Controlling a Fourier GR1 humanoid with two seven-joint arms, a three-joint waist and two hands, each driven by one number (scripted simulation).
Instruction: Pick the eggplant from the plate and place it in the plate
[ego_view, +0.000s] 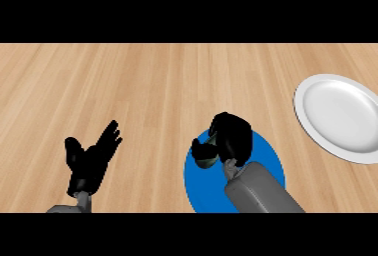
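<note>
Right hand sits over the blue plate near the counter's front edge, fingers and thumb curled downward onto something at the plate's left rim. Eggplant: hidden under that hand; only a small grey-green patch shows between thumb and fingers, so I cannot tell for sure what it is. White plate lies at the counter's right edge, well apart from the blue one. Left hand rests at front left, fingers spread and raised, touching nothing.
</note>
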